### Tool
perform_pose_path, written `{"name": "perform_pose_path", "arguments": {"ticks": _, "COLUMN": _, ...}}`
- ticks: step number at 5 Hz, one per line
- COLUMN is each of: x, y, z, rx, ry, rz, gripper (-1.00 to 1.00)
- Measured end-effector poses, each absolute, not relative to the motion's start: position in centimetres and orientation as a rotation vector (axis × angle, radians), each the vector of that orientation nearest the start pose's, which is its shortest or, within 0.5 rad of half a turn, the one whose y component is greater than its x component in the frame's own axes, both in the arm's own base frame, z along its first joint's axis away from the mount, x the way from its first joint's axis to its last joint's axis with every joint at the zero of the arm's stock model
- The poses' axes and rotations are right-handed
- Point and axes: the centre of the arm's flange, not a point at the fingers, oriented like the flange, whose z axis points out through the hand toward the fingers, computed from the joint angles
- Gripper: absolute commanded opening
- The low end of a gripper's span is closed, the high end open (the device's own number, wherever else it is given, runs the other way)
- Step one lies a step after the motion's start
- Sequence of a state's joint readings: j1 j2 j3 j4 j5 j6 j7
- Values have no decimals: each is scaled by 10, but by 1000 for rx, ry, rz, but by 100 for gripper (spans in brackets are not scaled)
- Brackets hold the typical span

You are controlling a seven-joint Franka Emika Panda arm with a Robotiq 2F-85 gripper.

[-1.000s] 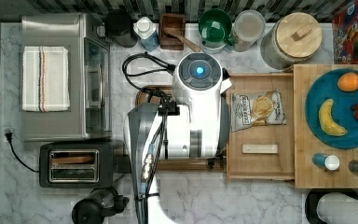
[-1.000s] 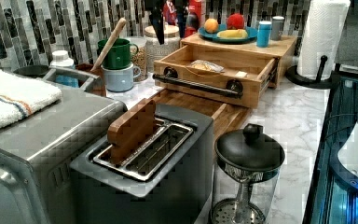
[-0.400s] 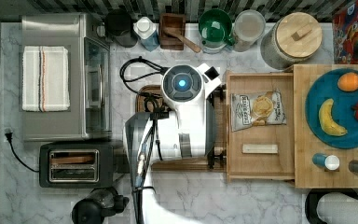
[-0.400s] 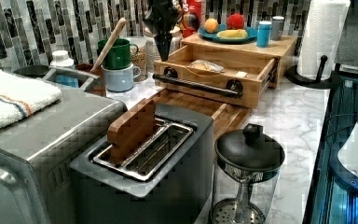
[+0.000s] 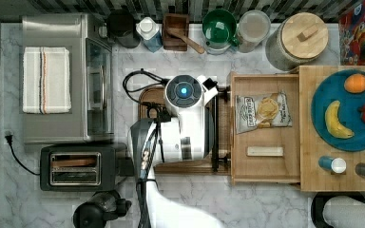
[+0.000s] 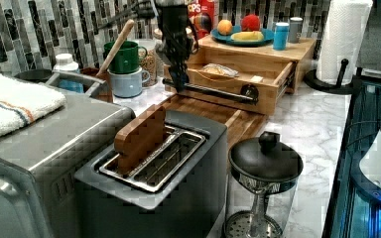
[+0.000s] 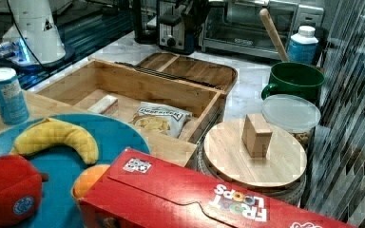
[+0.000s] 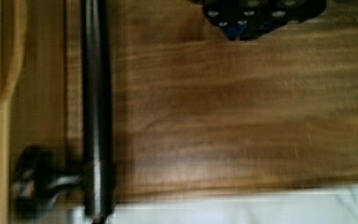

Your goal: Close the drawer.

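As you looked along the left view, the toaster (image 6: 154,163) stood nearest with a wooden board (image 6: 140,138) upright in its slot, the glass coffee press (image 6: 263,188) to the left view's right of it. Beyond them lay the dark cutting board (image 6: 213,110), and past it the drawer (image 6: 238,84) stood pulled out from under the slab carrying the blue plate (image 6: 243,38). Your gripper (image 6: 178,82) hung at the drawer's front, right by the black handle bar (image 6: 213,90); its fingers were together. Inside the drawer a chip bag (image 5: 264,110) and a small wooden block (image 5: 264,151) lay apart.
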State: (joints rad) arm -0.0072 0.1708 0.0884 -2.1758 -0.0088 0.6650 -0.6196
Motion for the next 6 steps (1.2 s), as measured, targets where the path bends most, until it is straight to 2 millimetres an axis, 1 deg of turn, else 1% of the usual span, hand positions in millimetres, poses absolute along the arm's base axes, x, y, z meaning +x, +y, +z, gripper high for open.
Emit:
{"name": "perform_pose_path", "arguments": {"ticks": 1, "x": 524, "y": 41, "z": 274, "rx": -3134, "ry": 119, "rz": 283, "gripper": -100}}
{"name": "perform_pose_path", "arguments": {"ticks": 2, "x": 513, "y": 30, "z": 254, "rx": -3123, "ry": 46, "rz": 354, "gripper": -100}}
{"name": "perform_pose_path", "arguments": {"ticks": 3, "x": 511, "y": 9, "z": 245, "rx": -3101, "ry": -74, "rz": 383, "gripper": -100}}
{"name": "perform_pose_path", "arguments": {"ticks": 4, "x": 514, "y": -14, "z": 244, "rx": -3103, "ry": -197, "rz": 362, "gripper": -100}}
{"name": "perform_pose_path", "arguments": {"ticks": 5, "x": 514, "y": -39, "z": 240, "rx": -3092, "ry": -224, "rz": 368, "gripper": -100}}
{"name": "perform_pose_path", "arguments": {"ticks": 6, "x": 515, "y": -58, "z": 241, "rx": -3090, "ry": -173, "rz": 353, "gripper": -100}}
